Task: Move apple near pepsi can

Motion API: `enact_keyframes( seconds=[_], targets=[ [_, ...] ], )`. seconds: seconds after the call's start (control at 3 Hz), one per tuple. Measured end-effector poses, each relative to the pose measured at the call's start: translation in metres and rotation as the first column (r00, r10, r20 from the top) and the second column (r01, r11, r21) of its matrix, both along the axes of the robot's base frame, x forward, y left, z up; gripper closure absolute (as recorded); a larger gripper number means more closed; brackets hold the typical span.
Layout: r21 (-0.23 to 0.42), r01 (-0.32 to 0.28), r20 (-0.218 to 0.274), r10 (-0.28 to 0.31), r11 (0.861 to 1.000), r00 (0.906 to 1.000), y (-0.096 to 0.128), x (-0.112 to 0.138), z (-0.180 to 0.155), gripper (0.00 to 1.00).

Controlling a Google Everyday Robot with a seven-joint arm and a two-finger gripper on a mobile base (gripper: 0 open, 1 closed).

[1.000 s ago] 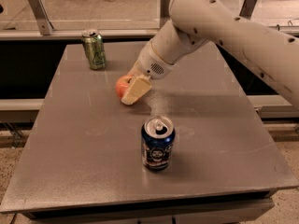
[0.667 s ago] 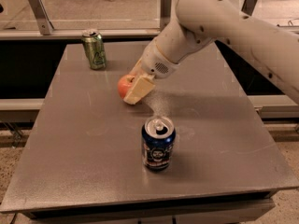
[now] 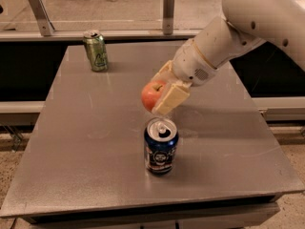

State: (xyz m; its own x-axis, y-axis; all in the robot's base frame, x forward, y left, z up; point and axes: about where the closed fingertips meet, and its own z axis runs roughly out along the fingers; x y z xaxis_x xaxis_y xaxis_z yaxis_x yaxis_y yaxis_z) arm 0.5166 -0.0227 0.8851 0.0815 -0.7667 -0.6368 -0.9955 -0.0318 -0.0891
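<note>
The red-orange apple (image 3: 151, 94) is held in my gripper (image 3: 162, 93), whose cream fingers are shut on it from both sides. It hangs above the grey table (image 3: 86, 142), just behind and slightly above the pepsi can (image 3: 161, 146). The pepsi can is dark blue with a round logo and an opened silver top, standing upright near the table's front middle. My white arm reaches in from the upper right.
A green can (image 3: 96, 50) stands upright at the table's back left. A rail with metal posts (image 3: 168, 11) runs behind the table. The table's front edge lies just below the pepsi can.
My gripper has carried the apple up off the table and to the right and forward, from the table's middle left to just behind the pepsi can.
</note>
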Motion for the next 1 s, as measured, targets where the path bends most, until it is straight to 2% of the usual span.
enact_keyframes(
  seconds=[0.33,0.67,1.0],
  targets=[
    [-0.002,-0.08,-0.019,0.08,0.997,0.9966,-0.021,-0.031,-0.003,1.0],
    [-0.005,-0.135,-0.046,0.135,0.991,0.9898,-0.034,-0.048,-0.009,1.0],
    [-0.017,-0.214,-0.067,0.213,0.977,0.9749,-0.044,-0.07,-0.02,0.97]
  ],
)
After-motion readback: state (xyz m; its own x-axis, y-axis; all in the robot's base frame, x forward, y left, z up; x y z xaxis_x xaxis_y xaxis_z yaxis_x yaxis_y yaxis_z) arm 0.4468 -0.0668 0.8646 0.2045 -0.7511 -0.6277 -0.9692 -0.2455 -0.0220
